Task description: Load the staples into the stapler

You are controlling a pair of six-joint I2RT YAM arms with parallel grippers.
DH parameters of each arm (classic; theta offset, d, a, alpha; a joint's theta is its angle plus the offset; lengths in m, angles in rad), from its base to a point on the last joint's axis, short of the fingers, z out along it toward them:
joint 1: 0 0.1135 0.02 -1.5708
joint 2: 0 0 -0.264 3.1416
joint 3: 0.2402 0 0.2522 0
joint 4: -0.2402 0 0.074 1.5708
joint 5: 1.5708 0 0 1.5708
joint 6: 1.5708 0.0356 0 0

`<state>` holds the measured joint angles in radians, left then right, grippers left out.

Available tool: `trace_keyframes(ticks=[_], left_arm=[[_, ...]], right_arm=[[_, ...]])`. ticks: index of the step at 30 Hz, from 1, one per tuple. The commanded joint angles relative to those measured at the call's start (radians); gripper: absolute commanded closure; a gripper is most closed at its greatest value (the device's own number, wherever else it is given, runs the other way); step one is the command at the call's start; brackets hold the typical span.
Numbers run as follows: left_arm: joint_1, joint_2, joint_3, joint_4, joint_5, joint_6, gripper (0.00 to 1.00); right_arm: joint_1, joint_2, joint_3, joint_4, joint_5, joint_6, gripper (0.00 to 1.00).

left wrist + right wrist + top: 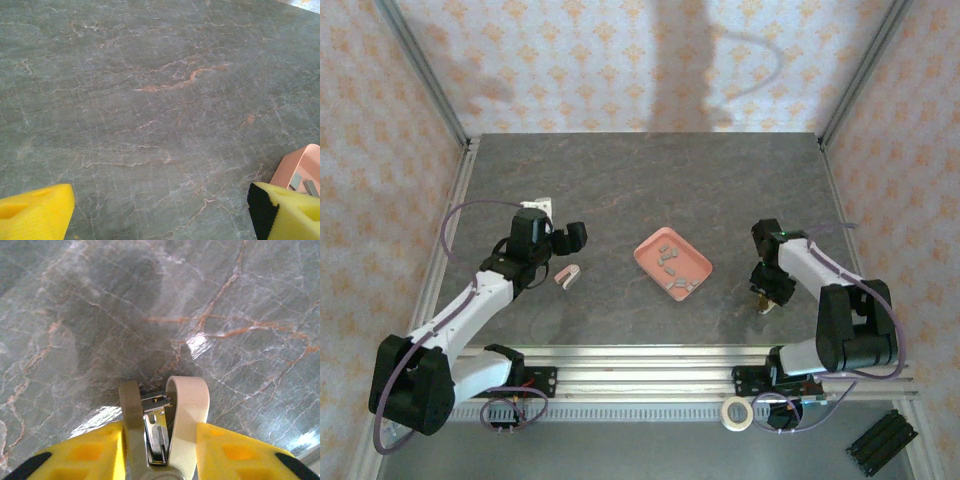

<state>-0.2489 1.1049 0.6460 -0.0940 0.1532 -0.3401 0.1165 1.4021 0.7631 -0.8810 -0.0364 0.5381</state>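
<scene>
While my right fingers (80, 455) clench the opened stapler (157, 435), my released left fingers (35, 215) must next, I judge, lift staples (296, 181) from the tray (292, 165).

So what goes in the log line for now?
right claw: shut on stapler | left claw: open, empty | staples: in tray
</scene>
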Motion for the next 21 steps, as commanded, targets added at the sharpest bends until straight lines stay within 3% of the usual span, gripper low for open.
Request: trace_keyframes(ticks=[1,6,11,13,17,21], left_arm=[[-0.004,-0.037,-0.012,-0.029,-0.003,0.000,0.09],[-0.005,-0.067,-0.030,-0.028,-0.001,-0.004,0.10],[-0.004,-0.071,-0.042,-0.018,0.008,-0.012,0.10],[-0.005,-0.069,-0.046,-0.010,0.022,-0.016,0.10],[-0.005,-0.077,-0.057,0.006,0.048,-0.017,0.10],[-0.004,-0.085,-0.058,-0.003,0.052,-0.014,0.10]], right_arm=[[0.027,-0.024,-0.015,0.115,-0.083,-0.005,0.67],[0.039,-0.118,-0.021,0.113,-0.051,0.002,0.72],[0.093,-0.115,0.041,-0.011,0.117,0.013,0.74],[0.097,-0.111,0.050,-0.026,0.121,0.017,0.69],[0.094,-0.102,0.030,-0.018,0.096,0.045,0.49],[0.082,-0.030,0.019,0.001,0.077,0.044,0.43]])
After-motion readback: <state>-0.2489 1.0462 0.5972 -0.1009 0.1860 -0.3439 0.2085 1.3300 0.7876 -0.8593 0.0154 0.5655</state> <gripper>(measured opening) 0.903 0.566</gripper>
